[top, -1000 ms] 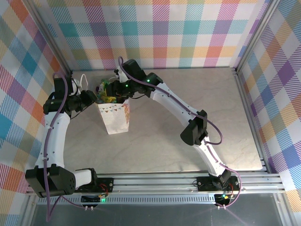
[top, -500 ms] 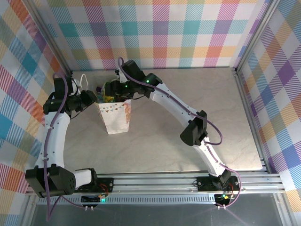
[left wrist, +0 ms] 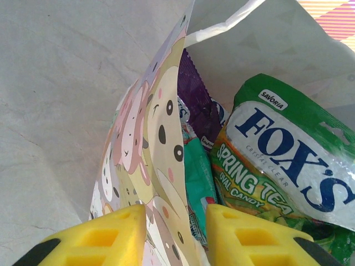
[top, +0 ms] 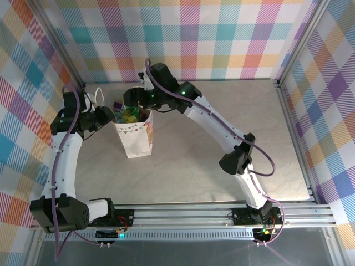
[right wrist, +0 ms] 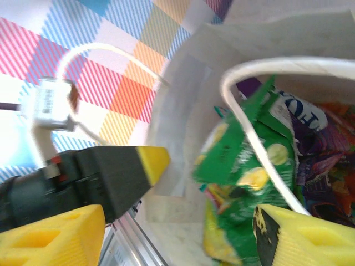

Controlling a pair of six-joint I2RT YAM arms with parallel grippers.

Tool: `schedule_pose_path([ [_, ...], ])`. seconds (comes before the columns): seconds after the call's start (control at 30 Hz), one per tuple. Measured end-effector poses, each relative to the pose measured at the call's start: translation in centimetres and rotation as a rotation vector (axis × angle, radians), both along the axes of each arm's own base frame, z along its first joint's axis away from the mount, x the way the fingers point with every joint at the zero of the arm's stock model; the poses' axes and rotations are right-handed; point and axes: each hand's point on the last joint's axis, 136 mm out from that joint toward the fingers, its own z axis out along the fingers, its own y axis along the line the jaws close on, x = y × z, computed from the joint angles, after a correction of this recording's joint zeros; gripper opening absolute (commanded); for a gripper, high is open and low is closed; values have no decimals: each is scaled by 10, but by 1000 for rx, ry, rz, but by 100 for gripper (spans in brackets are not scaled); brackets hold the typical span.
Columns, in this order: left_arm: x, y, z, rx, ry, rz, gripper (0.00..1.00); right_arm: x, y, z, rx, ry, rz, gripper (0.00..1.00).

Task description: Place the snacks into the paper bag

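Upright paper bag (top: 135, 138) at the far left of the worktop (top: 266, 144). The mouth is the only way in, and it is crowded. The snacks (top: 130, 114) reach near the rim, with a green packet (left wrist: 288, 160) uppermost. The left end effector (left wrist: 176, 227) pinches the bag's left wall, one finger inside, and takes up that edge. A white cord handle (right wrist: 260, 111) arches across the opening over the green packet. The right end effector (right wrist: 180, 233) hangs just above the mouth, jaws wide apart. The right arm (top: 211, 119) crosses the worktop diagonally. Bare surface lies right of the bag and toward the near rail. Far, left and right sides are closed by checked walls (top: 222, 39).
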Motion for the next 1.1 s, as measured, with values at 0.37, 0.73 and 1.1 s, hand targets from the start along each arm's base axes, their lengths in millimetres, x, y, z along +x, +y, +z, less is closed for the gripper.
schedule_pose_path([
  [0.37,-6,-1,14,25,-4,-25,36,-15,-26,26,-49,-105,-42,71],
  [0.73,-7,7,49,100,-59,-28,36,9,-42,17,-127,-183,-108,75],
  [1.1,-4,19,56,162,-49,8,36,42,-10,-28,-116,-141,-57,76],
])
